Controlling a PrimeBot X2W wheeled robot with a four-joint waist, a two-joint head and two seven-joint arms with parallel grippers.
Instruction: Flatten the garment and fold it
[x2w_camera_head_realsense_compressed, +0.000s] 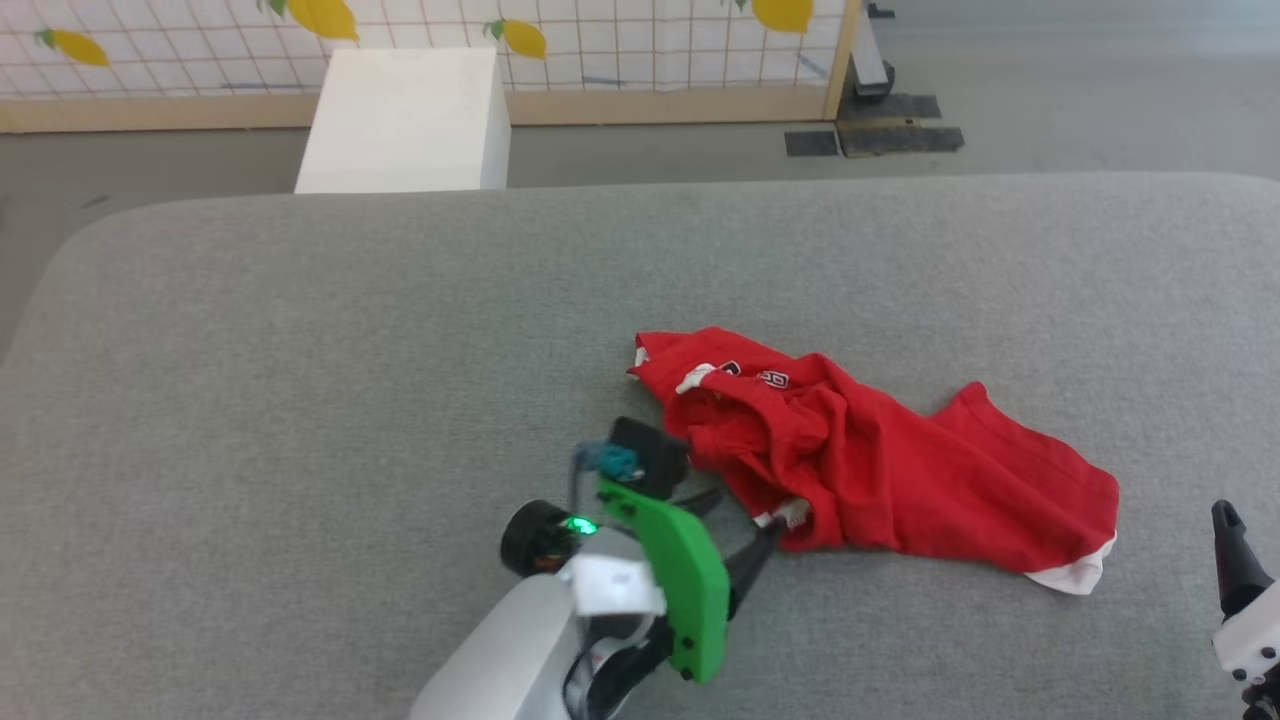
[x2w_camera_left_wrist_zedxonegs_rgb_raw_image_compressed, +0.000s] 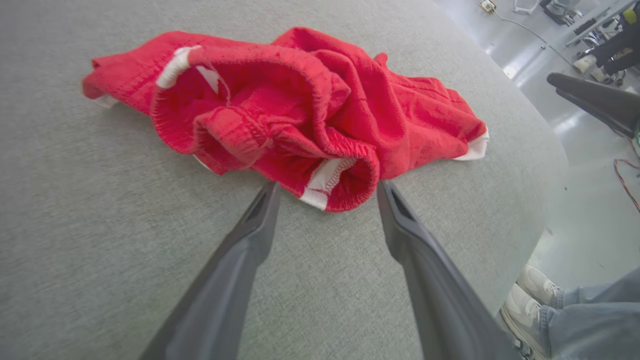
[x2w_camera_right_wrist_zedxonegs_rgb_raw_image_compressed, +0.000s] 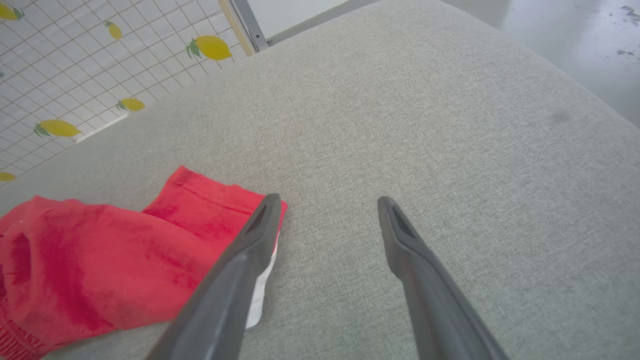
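The red shorts (x2w_camera_head_realsense_compressed: 870, 460) lie crumpled on the grey padded table (x2w_camera_head_realsense_compressed: 300, 350), right of centre, white trim showing at the corners. In the left wrist view the bunched waistband of the shorts (x2w_camera_left_wrist_zedxonegs_rgb_raw_image_compressed: 300, 110) sits just ahead of my fingertips. My left gripper (x2w_camera_head_realsense_compressed: 745, 520) stands open at the shorts' near-left edge, its tips either side of a white-trimmed fold, nothing held. My right gripper (x2w_camera_head_realsense_compressed: 1225, 520) is at the right edge of the head view, apart from the cloth. In the right wrist view that gripper (x2w_camera_right_wrist_zedxonegs_rgb_raw_image_compressed: 327, 202) is open beside the leg hem of the shorts (x2w_camera_right_wrist_zedxonegs_rgb_raw_image_compressed: 210, 210).
A white box (x2w_camera_head_realsense_compressed: 405, 120) stands beyond the table's far edge, before a lemon-patterned panel (x2w_camera_head_realsense_compressed: 600, 40). A person's shoe and jeans leg (x2w_camera_left_wrist_zedxonegs_rgb_raw_image_compressed: 550, 300) show past the table's edge in the left wrist view. Bare table surface spreads to the left and far side.
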